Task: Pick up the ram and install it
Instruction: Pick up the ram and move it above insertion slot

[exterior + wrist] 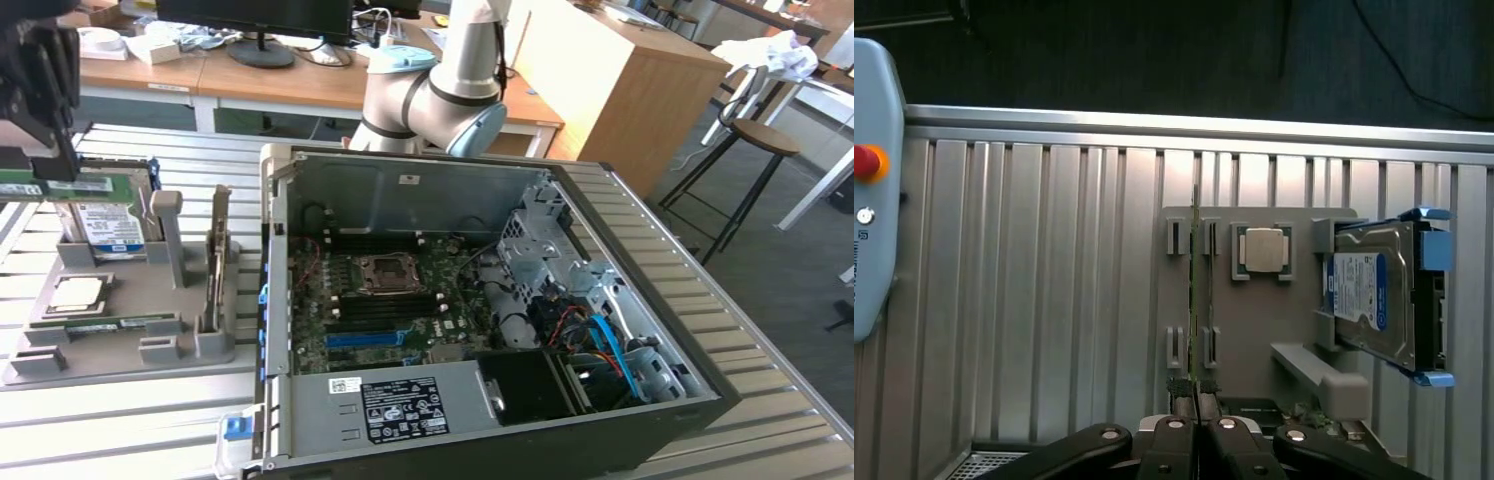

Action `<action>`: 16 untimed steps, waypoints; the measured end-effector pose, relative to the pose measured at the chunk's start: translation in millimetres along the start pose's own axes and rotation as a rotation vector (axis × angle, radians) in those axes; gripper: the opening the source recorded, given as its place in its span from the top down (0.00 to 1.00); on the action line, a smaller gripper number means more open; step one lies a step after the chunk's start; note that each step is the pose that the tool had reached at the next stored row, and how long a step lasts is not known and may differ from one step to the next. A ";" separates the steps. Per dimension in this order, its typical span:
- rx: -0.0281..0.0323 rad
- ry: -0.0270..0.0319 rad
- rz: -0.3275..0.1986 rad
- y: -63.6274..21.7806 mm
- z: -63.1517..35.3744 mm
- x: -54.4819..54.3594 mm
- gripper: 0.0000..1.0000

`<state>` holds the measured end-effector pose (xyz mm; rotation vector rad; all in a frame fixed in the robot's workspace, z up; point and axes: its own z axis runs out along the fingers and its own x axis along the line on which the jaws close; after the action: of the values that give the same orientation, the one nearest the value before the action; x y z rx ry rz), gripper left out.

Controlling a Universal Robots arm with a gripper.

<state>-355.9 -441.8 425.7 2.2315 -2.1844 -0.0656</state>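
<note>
at the exterior view's far left the gripper (56, 165) hangs above the grey holder tray (120, 290), its fingers pressed together on the ram (94, 187). the ram is a thin green stick held level in the air, clear of the tray and over the tray's far end. in the wrist view the fingertips (1172, 440) meet on the stick's near end, and the ram (1196, 300) runs edge-on as a thin line over the tray (1254, 330).

in the tray, right under the held stick, a hard drive (107, 225) leans in its slot. nearer the camera on the tray lie a square processor (74, 292) and a second green stick (107, 323), seated in its brackets. at the tray's right edge an expansion card (218, 260) stands upright.

just beside the tray, to the exterior view's right, an open computer case (641, 400) lies on the slatted metal table (134, 420), its motherboard (387, 300) showing. behind the case rises the robot arm (447, 90).
</note>
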 end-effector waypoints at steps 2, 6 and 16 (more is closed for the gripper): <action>-0.0001 0.0001 0.000 0.2 -3.7 -0.1 0.89; -0.0001 0.0000 0.001 0.4 -9.8 -0.2 0.89; -0.0003 0.0002 0.001 0.0 -11.9 -0.2 0.89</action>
<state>-355.5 -441.8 437.6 2.2304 -2.1849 -0.0657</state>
